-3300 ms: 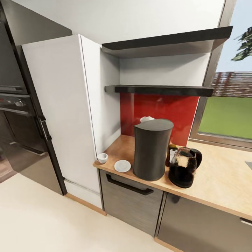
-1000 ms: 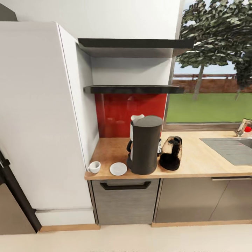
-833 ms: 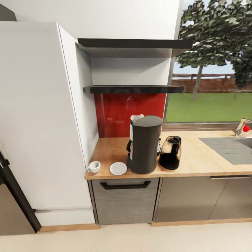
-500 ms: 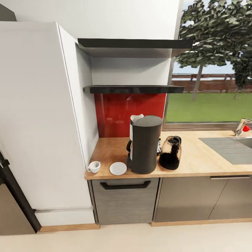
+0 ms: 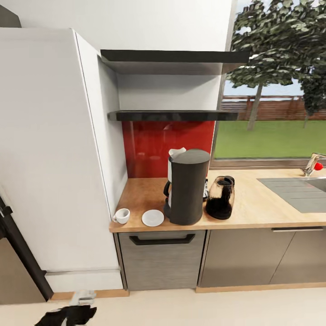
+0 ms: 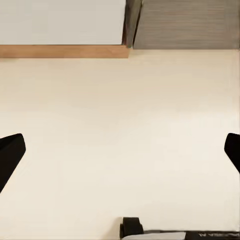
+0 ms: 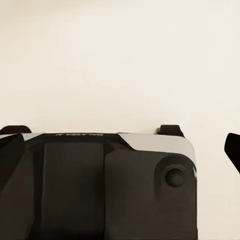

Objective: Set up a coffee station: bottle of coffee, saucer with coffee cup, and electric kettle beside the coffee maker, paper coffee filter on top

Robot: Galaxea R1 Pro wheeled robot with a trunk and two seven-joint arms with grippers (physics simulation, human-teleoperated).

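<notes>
From the head view, the beige wood-grain table runs over glossy grey cabinet fronts, with a red glossy backsplash behind its left end. The coffee maker stands upright near the front edge, a tall matte dark-grey body with a flat oval top. A white crinkled paper coffee filter peeks up at its rear upper edge; whether it rests on the top cannot be told. Just beside the machine's left stands the flat round white saucer, bare, and the small rounded white coffee cup sits apart from it, nearer the tall white cabinet. On the machine's other side, close by, stands the electric kettle, clear glass, dark in its lower part. Something small and pale shows between machine and kettle, too hidden to name. The kitchen shelf, a thin glossy black board, hangs above. A window shows grass and trees; a grey sink lies at the far right.

At the head view's bottom edge part of the left arm shows, black and white, blurred.

The left wrist view looks down on the cream floor, a wooden plinth and the cabinet base; the left pincer has its black fingertips wide apart at the frame edges, holding nothing.

The right wrist view shows the robot's dark base housing over floor, and the right pincer equally spread and unloaded.
</notes>
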